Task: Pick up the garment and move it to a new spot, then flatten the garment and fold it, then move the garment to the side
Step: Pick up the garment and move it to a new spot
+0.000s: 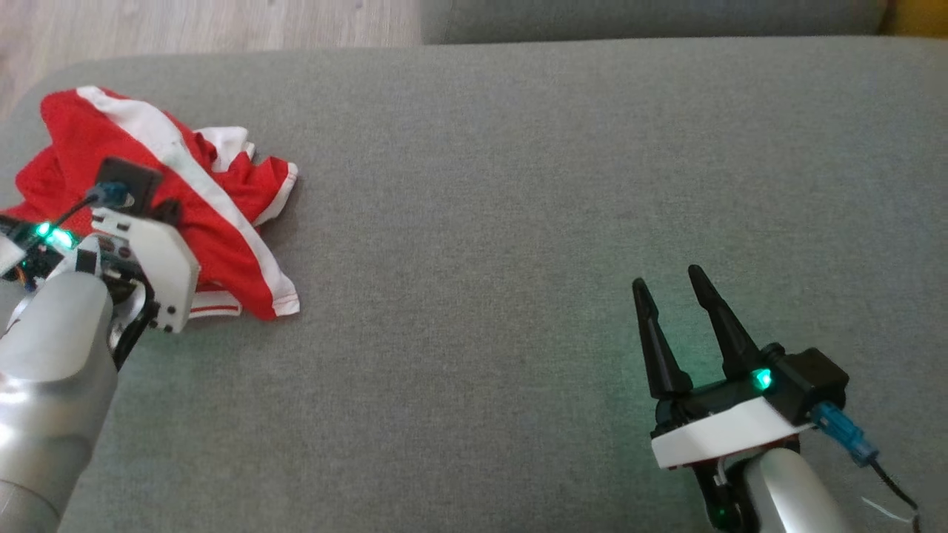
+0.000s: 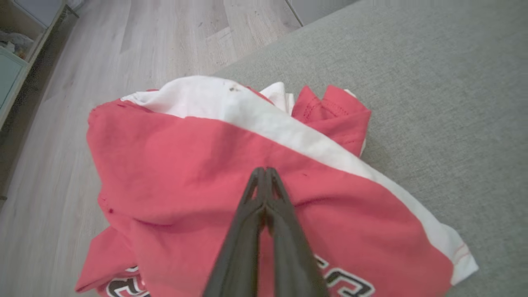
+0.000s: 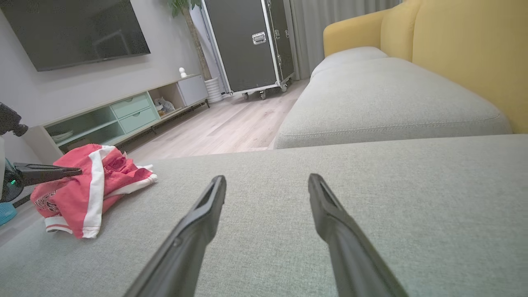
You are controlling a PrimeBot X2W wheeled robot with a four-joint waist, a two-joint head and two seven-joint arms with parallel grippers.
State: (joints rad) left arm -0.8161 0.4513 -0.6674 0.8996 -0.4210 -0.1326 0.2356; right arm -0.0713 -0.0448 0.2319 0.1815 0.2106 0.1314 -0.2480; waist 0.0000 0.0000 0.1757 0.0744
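Grey sofa (image 1: 518, 185) holds your garment (image 1: 244, 185) at its left edge. Left pincer (image 2: 265, 170), tips together above it, holds nothing. Right pincer (image 1: 666, 277) waits apart.

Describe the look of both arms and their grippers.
Both arms are silver-grey cylinders: left arm, right arm. Each wrist carries a white shell with a black camera block, a green light and a blue plug on a thin black cable. The left gripper and right gripper each have two long, tapered black fingers.
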